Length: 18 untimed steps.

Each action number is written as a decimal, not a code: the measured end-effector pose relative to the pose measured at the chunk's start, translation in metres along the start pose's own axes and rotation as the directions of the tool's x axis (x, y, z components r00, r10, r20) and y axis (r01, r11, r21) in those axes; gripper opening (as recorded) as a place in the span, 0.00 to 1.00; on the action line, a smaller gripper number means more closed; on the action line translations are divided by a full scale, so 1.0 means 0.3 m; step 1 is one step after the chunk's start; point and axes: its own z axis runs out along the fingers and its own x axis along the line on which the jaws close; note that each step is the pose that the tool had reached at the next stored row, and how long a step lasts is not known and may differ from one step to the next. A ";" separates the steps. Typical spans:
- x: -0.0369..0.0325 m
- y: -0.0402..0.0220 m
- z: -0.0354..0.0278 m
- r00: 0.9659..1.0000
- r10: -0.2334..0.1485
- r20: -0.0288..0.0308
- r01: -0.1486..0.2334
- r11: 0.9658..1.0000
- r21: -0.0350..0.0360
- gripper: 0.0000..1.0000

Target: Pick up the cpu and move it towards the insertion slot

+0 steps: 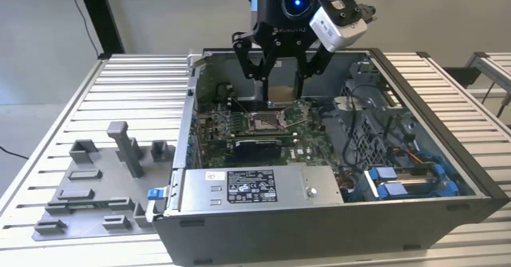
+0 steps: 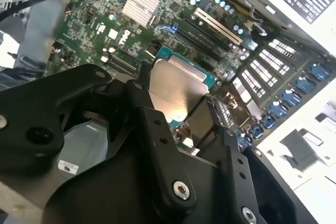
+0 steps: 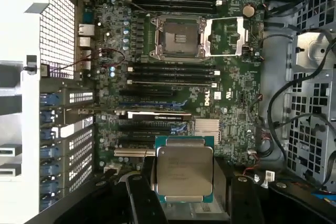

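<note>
My gripper (image 1: pixel 281 92) hangs over the open computer case, shut on the cpu (image 1: pixel 284 93). The cpu is a flat square chip with a silvery top and a greenish edge, held level between the two black fingers in both wrist views (image 3: pixel 185 169) (image 2: pixel 176 87). The insertion slot (image 1: pixel 267 121) lies just below and a little toward the exterior view's left of the chip. It is a square socket with a shiny metal frame and a dark centre on the green motherboard. In the first wrist view the slot (image 3: pixel 176 38) stands apart from the chip, its frame flap (image 3: pixel 227 36) swung open beside it.
Case walls (image 1: pixel 191 129) surround the motherboard. A silver power supply (image 1: pixel 255 186) sits at the front, a drive cage with blue clips (image 1: pixel 407 180) and cables at the exterior view's right. Long black memory slots (image 3: pixel 173 74) flank the socket. A grey tray (image 1: pixel 88 189) lies outside on the slatted table.
</note>
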 end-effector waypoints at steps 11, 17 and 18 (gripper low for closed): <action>-0.006 0.002 0.001 1.000 0.000 0.000 0.000 1.000 0.000 0.00; -0.009 0.027 0.002 1.000 0.000 0.000 0.000 1.000 0.000 0.00; -0.009 0.034 0.003 1.000 0.000 0.000 0.000 1.000 0.000 0.00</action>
